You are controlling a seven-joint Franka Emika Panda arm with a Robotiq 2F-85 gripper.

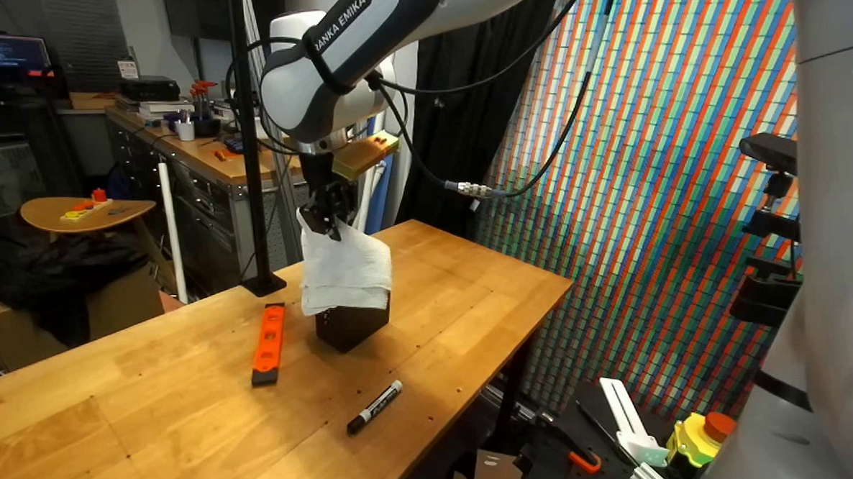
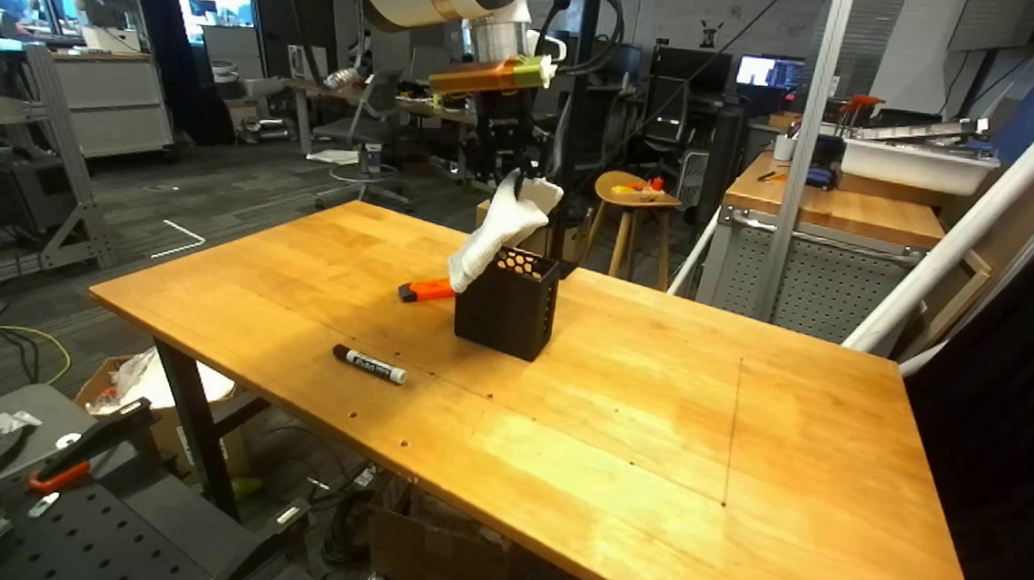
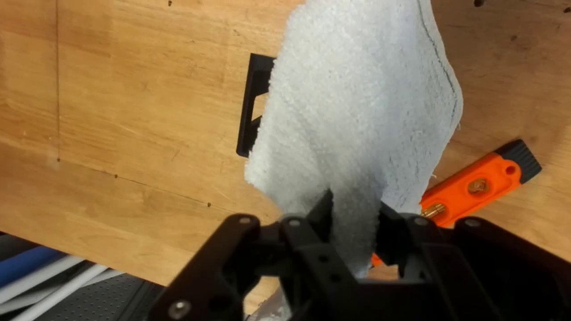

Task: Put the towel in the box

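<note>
One towel (image 1: pixel 345 272), one black box (image 1: pixel 353 327); in an exterior view, one orange level (image 1: pixel 269 343) left, one marker (image 1: pixel 375 407) near! My tool (image 3: pixel 354 211), jaws barely apart, pinches the towel, hanging at the box's rim.

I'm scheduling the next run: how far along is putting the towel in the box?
Done: the towel is off the table. In hand: the pincer grips it at the box, its lower edge hanging outside. Left: probably shift it inward, lower it in and let go.
</note>
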